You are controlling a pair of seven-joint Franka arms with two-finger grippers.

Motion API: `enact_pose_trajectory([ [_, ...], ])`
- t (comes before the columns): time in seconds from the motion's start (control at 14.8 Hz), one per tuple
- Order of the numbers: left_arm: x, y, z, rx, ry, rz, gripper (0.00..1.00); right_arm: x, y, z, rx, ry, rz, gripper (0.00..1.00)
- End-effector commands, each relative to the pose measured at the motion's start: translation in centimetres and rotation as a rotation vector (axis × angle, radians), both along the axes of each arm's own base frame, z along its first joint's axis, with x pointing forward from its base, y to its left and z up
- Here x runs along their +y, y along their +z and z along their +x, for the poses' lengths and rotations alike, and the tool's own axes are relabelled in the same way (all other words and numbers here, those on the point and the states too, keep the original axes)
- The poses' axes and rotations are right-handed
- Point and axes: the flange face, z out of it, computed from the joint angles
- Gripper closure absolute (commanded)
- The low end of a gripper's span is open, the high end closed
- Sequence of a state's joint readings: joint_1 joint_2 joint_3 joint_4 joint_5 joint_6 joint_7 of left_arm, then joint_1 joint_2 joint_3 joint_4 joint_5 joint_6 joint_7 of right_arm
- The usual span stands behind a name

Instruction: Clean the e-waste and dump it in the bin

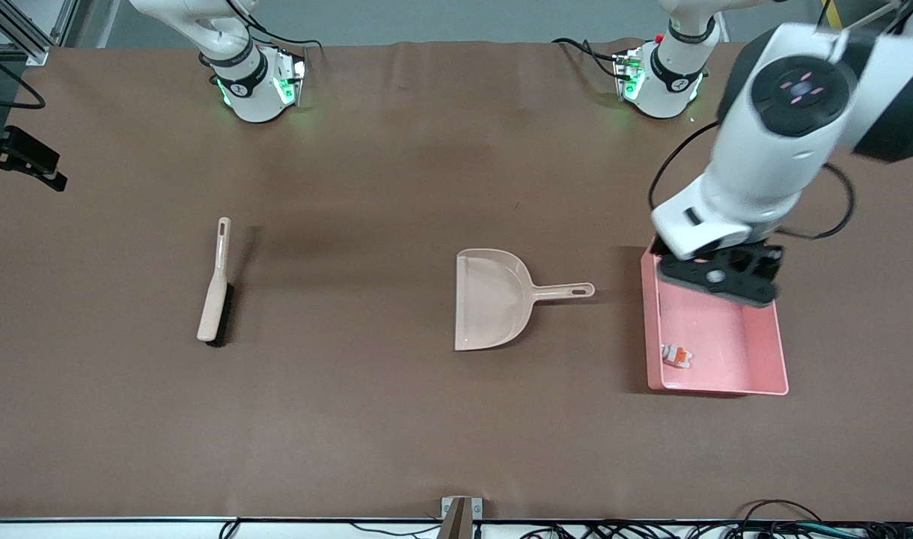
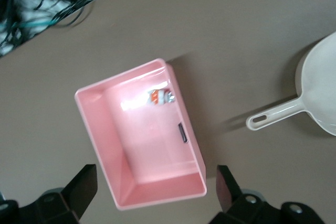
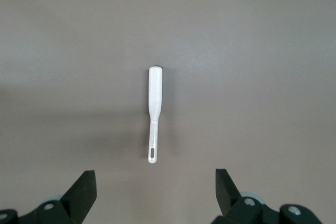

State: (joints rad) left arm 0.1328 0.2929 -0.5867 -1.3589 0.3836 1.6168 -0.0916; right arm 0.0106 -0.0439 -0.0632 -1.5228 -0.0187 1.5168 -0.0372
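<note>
Pink bin [image 1: 756, 374] holds white-and-orange e-waste [image 1: 677, 355]; left tool [image 2: 156, 190] above, right tool [image 3: 156, 190] both open.

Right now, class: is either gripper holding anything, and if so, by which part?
Nothing is held. The left gripper hangs open over the pink bin; the right gripper hangs open over the brush.

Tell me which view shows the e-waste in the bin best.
Left wrist view: looks straight down into the bin, white-and-orange part clear against its wall. Front view shows it smaller. Right wrist view shows only the brush.
</note>
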Motion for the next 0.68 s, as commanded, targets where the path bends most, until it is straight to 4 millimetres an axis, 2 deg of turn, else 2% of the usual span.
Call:
enact_pose_trajectory([
  [0.0, 4.5, 4.6, -2.5, -0.022, 0.137, -0.056, 0.0, -0.3, 0.4, 0.3, -0.019, 0.029, 0.011, 0.0],
  [0.14, 8.5, 6.0, -3.8, 0.032, 0.236, -0.146, 0.0, 0.0, 0.6, 0.4, -0.028, 0.061, 0.007, 0.0],
  [0.27, 10.4, 6.3, -6.2, 0.066, 0.286, -0.199, 0.0, -0.1, 0.6, 0.3, -0.026, 0.064, 0.003, 0.0],
  [0.47, 10.9, 6.4, -9.1, 0.076, 0.302, -0.21, 0.0, -0.2, 0.6, 0.3, -0.026, 0.062, 0.0, 0.0],
  [0.61, 10.9, 6.2, -10.3, 0.075, 0.302, -0.21, 0.0, -0.8, 0.6, 0.3, -0.026, 0.05, 0.001, 0.0],
])
